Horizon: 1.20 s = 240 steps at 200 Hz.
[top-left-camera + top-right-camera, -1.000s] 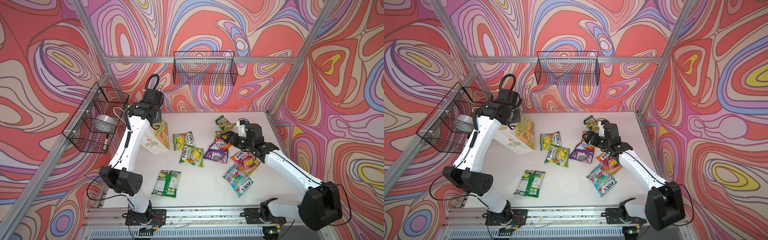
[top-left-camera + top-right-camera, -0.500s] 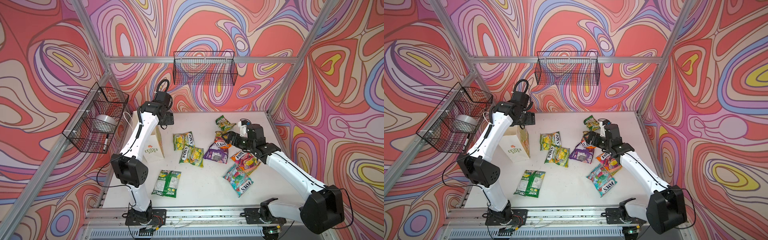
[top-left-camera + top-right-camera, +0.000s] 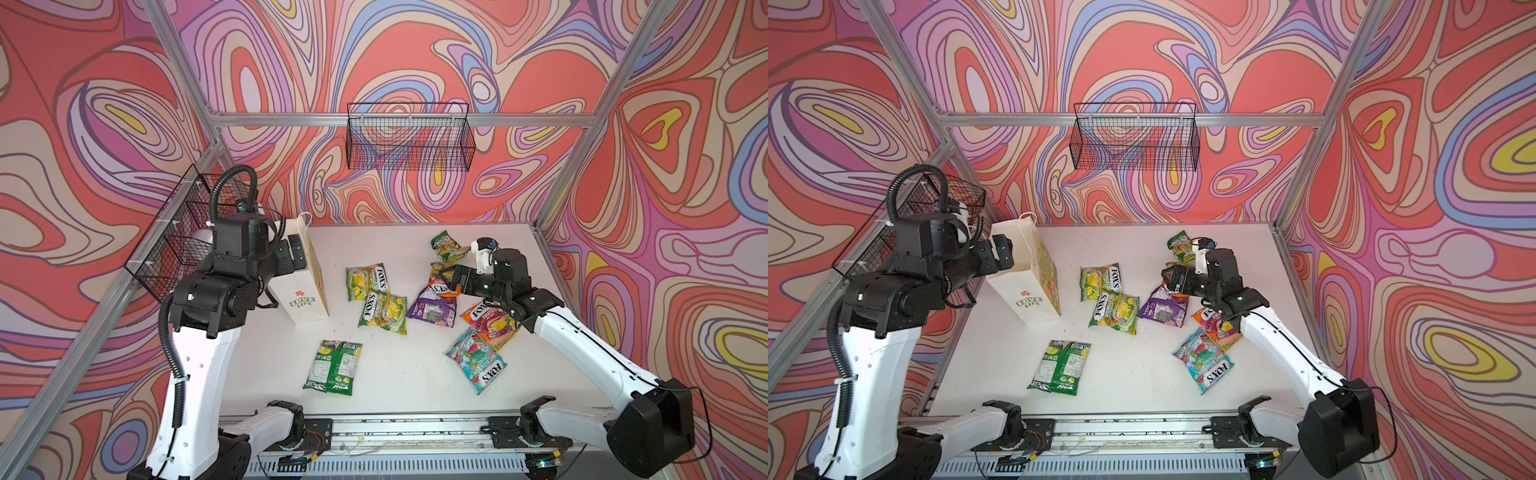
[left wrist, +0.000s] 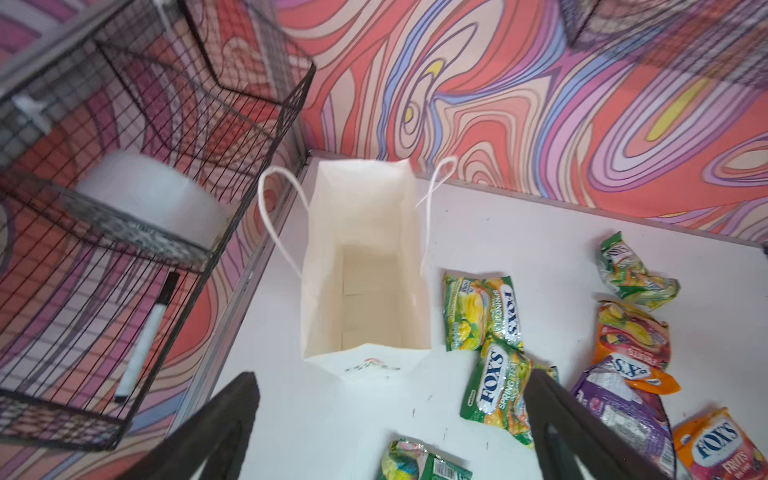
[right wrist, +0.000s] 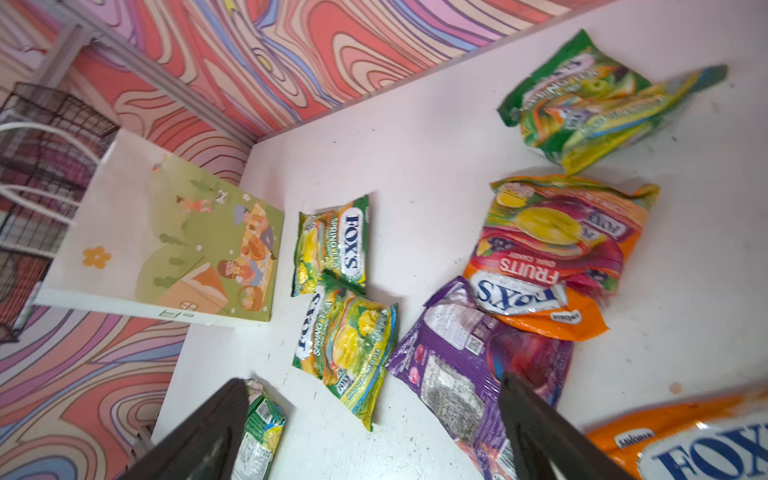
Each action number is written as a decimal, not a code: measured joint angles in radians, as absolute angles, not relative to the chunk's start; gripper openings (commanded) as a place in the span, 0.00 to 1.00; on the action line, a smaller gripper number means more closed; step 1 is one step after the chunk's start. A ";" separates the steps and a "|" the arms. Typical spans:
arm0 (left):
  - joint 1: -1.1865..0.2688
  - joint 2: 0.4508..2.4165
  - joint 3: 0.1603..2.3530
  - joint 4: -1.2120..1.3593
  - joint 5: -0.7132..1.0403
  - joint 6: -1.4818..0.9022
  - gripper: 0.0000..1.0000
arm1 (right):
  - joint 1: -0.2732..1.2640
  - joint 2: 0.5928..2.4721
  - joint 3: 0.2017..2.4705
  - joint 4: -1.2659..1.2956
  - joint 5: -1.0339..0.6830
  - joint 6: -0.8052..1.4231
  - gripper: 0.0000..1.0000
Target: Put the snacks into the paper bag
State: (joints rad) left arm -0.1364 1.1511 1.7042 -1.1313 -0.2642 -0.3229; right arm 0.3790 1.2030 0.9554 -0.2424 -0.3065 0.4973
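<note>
The white paper bag (image 3: pixel 305 293) (image 3: pixel 1030 291) stands upright at the table's back left, its mouth open and its inside (image 4: pixel 365 270) empty. My left gripper (image 3: pixel 296 257) (image 4: pixel 392 376) is open beside the bag's top edge and holds nothing. Several snacks lie loose on the table: two green-yellow packets (image 3: pixel 368 280) (image 3: pixel 384 313), a purple one (image 3: pixel 432 309), two orange ones (image 3: pixel 492 324), a teal-pink one (image 3: pixel 478 359), a green one face down (image 3: pixel 334 365) and a crumpled green one (image 3: pixel 449 247). My right gripper (image 3: pixel 446 282) (image 5: pixel 372 380) hangs open above the purple packet (image 5: pixel 465 357), empty.
A black wire basket (image 3: pixel 409 141) hangs on the back wall. Another wire basket (image 3: pixel 183 245) on the left wall, close to the bag, holds a white roll (image 4: pixel 153 195) and a marker (image 4: pixel 145 332). Aluminium frame posts (image 3: pixel 565 166) stand at the table's corners.
My left gripper has opened and let go of the bag, which went from tilted to standing upright. The left arm drew back toward the front left. The right arm barely moved.
</note>
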 measured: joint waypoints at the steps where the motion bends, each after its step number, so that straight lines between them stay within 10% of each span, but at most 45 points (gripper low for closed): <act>1: -0.133 1.150 1.699 -1.131 -0.264 -0.324 1.00 | 0.381 1.202 0.955 -0.240 -0.309 0.496 0.98; 112: 0.088 1.339 1.518 -0.999 -0.220 -0.413 0.82 | 0.447 1.221 0.998 -0.067 -0.471 0.471 0.98; 199: 0.133 1.437 1.484 -0.862 -0.121 -0.469 0.00 | 0.448 1.196 0.999 -0.175 -0.387 0.464 0.98; 240: 0.133 1.403 1.449 -0.847 -0.013 -0.468 0.00 | 0.446 1.134 1.028 -0.402 -0.194 0.470 0.98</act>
State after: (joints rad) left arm 0.1326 1.4029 1.4487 -0.8471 -0.0128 -0.4679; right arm 0.4461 1.1339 1.0275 -0.4019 -0.1944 0.4702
